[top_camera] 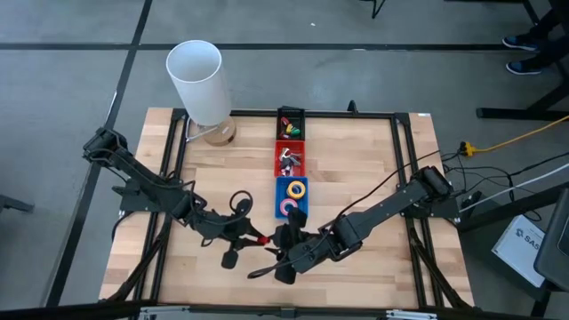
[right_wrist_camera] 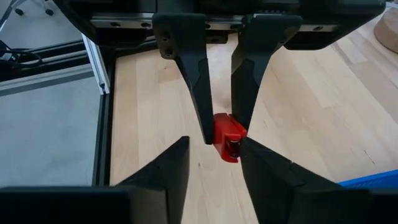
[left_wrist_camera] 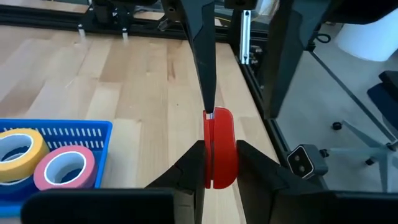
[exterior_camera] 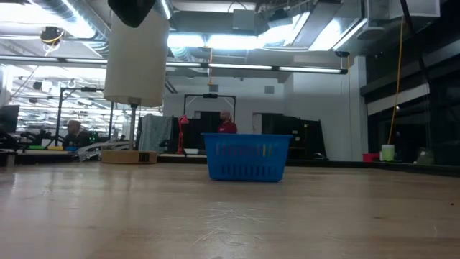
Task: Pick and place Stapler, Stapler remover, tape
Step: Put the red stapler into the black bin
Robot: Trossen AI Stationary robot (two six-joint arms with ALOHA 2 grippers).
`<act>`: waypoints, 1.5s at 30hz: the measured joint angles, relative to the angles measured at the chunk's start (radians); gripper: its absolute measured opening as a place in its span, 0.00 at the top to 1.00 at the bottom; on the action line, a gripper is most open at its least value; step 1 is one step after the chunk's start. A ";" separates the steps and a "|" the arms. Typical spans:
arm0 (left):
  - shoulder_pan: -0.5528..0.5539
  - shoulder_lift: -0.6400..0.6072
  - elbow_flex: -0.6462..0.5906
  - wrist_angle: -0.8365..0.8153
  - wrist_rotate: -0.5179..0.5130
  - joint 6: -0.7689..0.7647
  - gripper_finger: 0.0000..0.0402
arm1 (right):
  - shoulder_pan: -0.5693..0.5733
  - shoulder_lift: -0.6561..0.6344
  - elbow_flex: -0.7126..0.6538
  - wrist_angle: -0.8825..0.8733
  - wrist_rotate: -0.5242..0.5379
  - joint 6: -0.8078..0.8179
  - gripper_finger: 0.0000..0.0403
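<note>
The red stapler [left_wrist_camera: 221, 149] sits between the fingers of my left gripper [left_wrist_camera: 219, 146], which is shut on it near the table's near middle [top_camera: 256, 238]. My right gripper [right_wrist_camera: 214, 142] faces it from the right and is open. One of its fingers [left_wrist_camera: 208, 93] ends right at the stapler's far end; the other stands well off to the side. I cannot tell whether it touches. Yellow tape [left_wrist_camera: 15, 152] and pink tape [left_wrist_camera: 62, 168] lie in the blue bin [top_camera: 292, 197]. Silvery claw pieces fill the red bin [top_camera: 289, 160]. My left gripper pinches the red stapler between its two fingers [right_wrist_camera: 196, 93], one on each flat side, at the body's end [right_wrist_camera: 219, 127] nearest the gripper. The fingers come roughly level from the table's left and lie along the stapler. It stands on edge and sticks out past the fingertips toward my right gripper.
A dark bin [top_camera: 290, 124] with small coloured pieces stands behind the red one. A tall white cylinder [top_camera: 200, 80] on a wooden base occupies the far left corner. Black frame rails [top_camera: 400, 151] border the table. Bare wood lies left and right of the bins.
</note>
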 joint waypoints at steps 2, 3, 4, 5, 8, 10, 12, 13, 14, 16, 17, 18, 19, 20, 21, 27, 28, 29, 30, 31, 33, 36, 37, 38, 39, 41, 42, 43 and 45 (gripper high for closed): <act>0.000 0.000 0.000 -0.009 -0.001 -0.021 0.84 | 0.000 0.000 0.000 0.000 0.000 0.016 0.60; 0.000 0.000 0.000 -0.014 -0.003 -0.030 0.84 | -0.001 0.001 0.000 0.000 -0.001 0.023 0.59; 0.001 0.000 0.000 -0.016 -0.003 -0.037 0.84 | -0.002 0.002 0.000 -0.001 -0.002 0.025 0.57; 0.001 0.000 0.000 -0.017 0.000 -0.042 0.84 | -0.002 0.002 0.000 -0.001 -0.003 0.024 0.56; 0.001 -0.001 0.000 -0.013 0.027 -0.048 0.84 | -0.001 0.002 0.000 0.003 -0.008 0.022 0.53; 0.002 -0.001 0.002 -0.023 0.039 -0.087 0.84 | -0.001 0.002 0.000 0.002 -0.010 0.025 0.53; 0.001 -0.003 0.004 -0.050 0.074 -0.138 0.84 | -0.002 0.002 -0.001 -0.018 0.012 0.024 0.54; -0.002 -0.003 0.004 -0.062 0.081 -0.152 0.84 | -0.005 0.003 -0.002 -0.015 0.015 0.025 0.55; -0.003 -0.003 0.004 -0.066 0.087 -0.156 0.84 | -0.007 0.003 -0.002 -0.015 0.017 0.025 0.55; -0.008 -0.003 0.004 -0.050 0.079 -0.140 0.84 | -0.007 0.003 -0.002 -0.015 0.019 0.026 0.56; -0.010 -0.003 0.004 -0.039 0.076 -0.122 0.84 | -0.004 0.003 -0.002 -0.016 0.021 0.027 0.57; -0.015 -0.003 0.004 -0.034 0.069 -0.108 0.84 | -0.003 0.003 -0.002 -0.015 0.013 0.028 0.57; -0.018 -0.003 0.004 -0.030 0.064 -0.106 0.84 | -0.002 0.003 -0.002 -0.013 0.010 0.028 0.58; -0.019 -0.003 0.004 -0.028 0.055 -0.106 0.84 | -0.002 0.003 -0.002 -0.013 0.007 0.028 0.58; -0.017 -0.003 0.004 -0.030 0.051 -0.105 0.84 | -0.002 0.003 -0.002 -0.017 0.007 0.028 0.58; -0.012 -0.003 0.003 -0.035 0.019 -0.043 0.84 | -0.003 0.003 -0.002 -0.021 0.003 0.051 0.57; -0.011 -0.003 0.003 -0.036 0.020 -0.025 0.84 | -0.003 0.003 -0.002 -0.021 -0.004 0.051 0.57; -0.011 -0.003 0.003 -0.038 0.021 -0.013 0.84 | -0.003 0.003 -0.002 -0.021 -0.015 0.051 0.57; -0.011 -0.003 0.003 -0.043 0.021 -0.004 0.84 | -0.004 0.003 -0.002 -0.021 -0.022 0.051 0.57; -0.011 -0.003 0.004 -0.055 0.022 0.000 0.84 | -0.004 0.003 -0.002 -0.022 -0.027 0.051 0.57; -0.008 -0.002 0.003 -0.105 0.025 -0.001 0.84 | -0.004 0.003 -0.002 -0.019 -0.045 0.055 0.57; -0.011 -0.001 0.002 -0.160 0.046 -0.016 0.84 | 0.000 0.002 -0.002 -0.028 -0.047 0.074 0.57; -0.015 -0.001 0.002 -0.173 0.054 -0.018 0.84 | 0.000 0.002 -0.002 -0.034 -0.048 0.076 0.57; -0.018 -0.001 0.002 -0.184 0.056 -0.018 0.84 | -0.001 0.002 -0.002 -0.035 -0.048 0.076 0.57; -0.020 -0.001 0.002 -0.188 0.052 -0.017 0.84 | -0.002 0.002 -0.002 -0.034 -0.048 0.076 0.57; -0.020 -0.001 0.002 -0.161 0.028 -0.015 0.84 | -0.003 0.002 -0.001 -0.034 -0.045 0.076 0.57; -0.018 -0.001 0.002 -0.144 0.019 -0.007 0.84 | -0.003 0.002 -0.001 -0.035 -0.045 0.076 0.57; -0.015 -0.001 0.002 -0.128 0.017 0.005 0.84 | -0.003 0.002 -0.001 -0.034 -0.045 0.075 0.57; -0.007 -0.001 0.002 -0.092 0.017 0.027 0.84 | -0.003 0.002 -0.001 -0.029 -0.045 0.074 0.57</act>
